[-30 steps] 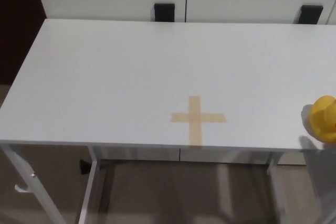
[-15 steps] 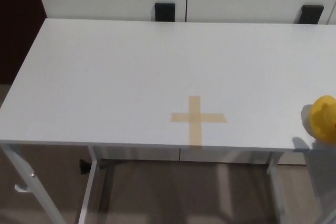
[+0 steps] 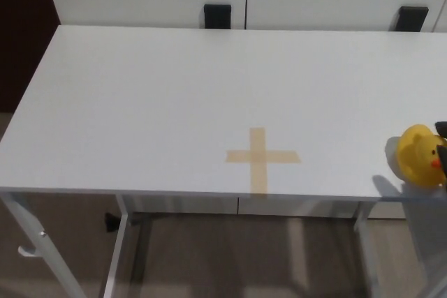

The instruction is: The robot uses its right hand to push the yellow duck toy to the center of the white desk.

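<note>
Pushing step: just starting, by my judgement; the duck (image 3: 419,155) sits at the desk's (image 3: 140,102) right front edge.
Duck position: well apart from the tape cross (image 3: 262,157) marking the centre.
Right hand: only a dark sliver shows at the picture's right border beside the duck; cannot tell about its fingers.
Left hand: not visible.
Next move: a steady leftward shove toward the cross.

The yellow duck (image 3: 419,155), orange beak showing at its right, sits upright on the white desk (image 3: 174,95) near the front edge, well right of the tape cross (image 3: 262,157).
</note>
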You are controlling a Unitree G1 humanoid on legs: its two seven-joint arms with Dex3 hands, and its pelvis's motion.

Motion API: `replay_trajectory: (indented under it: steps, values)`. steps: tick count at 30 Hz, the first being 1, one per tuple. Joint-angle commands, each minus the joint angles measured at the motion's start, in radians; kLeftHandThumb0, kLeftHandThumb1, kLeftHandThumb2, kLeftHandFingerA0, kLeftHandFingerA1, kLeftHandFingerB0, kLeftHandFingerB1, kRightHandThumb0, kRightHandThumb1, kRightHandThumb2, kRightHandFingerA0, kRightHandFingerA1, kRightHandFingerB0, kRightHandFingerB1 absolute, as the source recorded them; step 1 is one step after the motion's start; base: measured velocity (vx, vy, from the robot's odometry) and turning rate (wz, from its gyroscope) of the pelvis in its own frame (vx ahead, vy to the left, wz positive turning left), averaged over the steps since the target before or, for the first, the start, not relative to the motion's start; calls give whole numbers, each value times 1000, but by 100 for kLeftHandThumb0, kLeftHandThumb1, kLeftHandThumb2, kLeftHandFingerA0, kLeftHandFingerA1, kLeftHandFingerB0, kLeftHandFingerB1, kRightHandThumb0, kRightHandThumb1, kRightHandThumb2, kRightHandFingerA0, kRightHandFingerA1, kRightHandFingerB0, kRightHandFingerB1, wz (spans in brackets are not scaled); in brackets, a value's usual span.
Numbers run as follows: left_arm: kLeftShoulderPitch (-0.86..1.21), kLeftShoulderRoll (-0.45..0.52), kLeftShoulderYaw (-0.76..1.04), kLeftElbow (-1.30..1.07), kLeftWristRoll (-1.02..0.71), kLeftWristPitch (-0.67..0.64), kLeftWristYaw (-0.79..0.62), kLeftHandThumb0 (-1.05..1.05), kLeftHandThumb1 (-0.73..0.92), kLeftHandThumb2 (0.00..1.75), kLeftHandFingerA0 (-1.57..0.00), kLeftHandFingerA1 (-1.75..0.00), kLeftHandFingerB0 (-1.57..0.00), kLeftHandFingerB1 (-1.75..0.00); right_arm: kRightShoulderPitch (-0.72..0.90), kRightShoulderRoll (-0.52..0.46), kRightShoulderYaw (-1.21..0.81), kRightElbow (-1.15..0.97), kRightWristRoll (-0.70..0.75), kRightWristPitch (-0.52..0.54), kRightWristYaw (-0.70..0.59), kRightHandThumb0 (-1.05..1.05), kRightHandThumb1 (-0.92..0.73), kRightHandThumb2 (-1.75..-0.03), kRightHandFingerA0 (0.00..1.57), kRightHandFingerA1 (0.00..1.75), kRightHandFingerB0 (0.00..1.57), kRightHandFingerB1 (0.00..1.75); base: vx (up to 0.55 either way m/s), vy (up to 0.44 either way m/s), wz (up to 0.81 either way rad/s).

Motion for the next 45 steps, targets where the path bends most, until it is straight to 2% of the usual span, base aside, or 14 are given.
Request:
replay_trajectory:
  steps: [1,4,10,11,13,15,16,23,26,35,36,40,41,45]
  values:
    - [10,1,0,4,-4,-32,5,-15,67,70,-87,-71,-82,-57,-50,31,50,-11,-50,-5,1,-82,-92,-79,23,46,26,39,0,0,0]
    - [8,2,-8,7,5,-27,9,-17,68,62,-89,-72,-84,-56,-63,46,70,-18,-61,9,-1,-84,-92,-79,24,46,27,38,0,0,0]
    - [5,0,-8,9,0,-30,10,-17,66,67,-89,-72,-81,-58,-58,95,88,-39,-66,36,-20,-88,-92,-83,24,48,28,39,0,0,0]
    - [6,-1,-11,9,2,-30,8,-15,66,68,-86,-68,-79,-58,-46,109,95,-49,-69,40,-23,-83,-92,-76,19,46,27,38,0,0,0]
    - [7,-1,-14,8,5,-28,7,-15,66,68,-86,-68,-79,-58,-33,123,102,-62,-72,46,-25,-83,-92,-76,19,46,27,38,0,0,0]
    - [11,0,-21,7,10,-34,7,-19,58,60,-87,-68,-79,-56,-24,135,103,-70,-73,53,-27,-84,-92,-75,19,47,27,38,0,0,0]
    - [14,0,-23,7,12,-39,9,-18,65,64,-89,-76,-81,-58,-19,147,105,-69,-72,55,-34,-86,-92,-74,16,48,26,39,0,0,0]
    - [20,-2,-30,6,11,-32,13,-18,68,64,-86,-72,-80,-58,2,206,108,-96,-73,87,-64,-82,-92,-71,16,48,18,34,0,0,0]
    - [27,-4,-22,6,1,-37,12,-14,66,71,-86,-73,-82,-58,14,230,111,-116,-76,98,-74,-84,-92,-72,15,48,15,33,0,0,0]
    - [26,-7,-15,13,-1,-30,10,-17,67,63,-87,-72,-82,-58,6,286,116,-134,-81,130,-99,-84,-92,-73,13,50,15,36,0,0,0]
    - [28,-8,-15,12,-1,-31,10,-19,67,64,-87,-71,-80,-57,-2,309,124,-128,-85,134,-108,-88,-77,-90,12,51,14,41,0,0,0]
    - [26,-8,-21,14,6,-27,14,-19,68,63,-88,-70,-82,-57,-6,326,131,-130,-89,144,-113,-88,-77,-90,11,51,13,41,0,0,0]
    - [27,-9,-23,16,8,-29,15,-14,67,70,-87,-68,-83,-59,-10,337,135,-124,-93,142,-122,-88,-78,-91,12,53,13,42,0,0,0]
    - [28,-12,-21,15,5,-37,15,-16,67,71,-86,-72,-85,-60,-26,367,147,-101,-106,128,-151,-88,-77,-92,12,54,13,43,0,0,0]
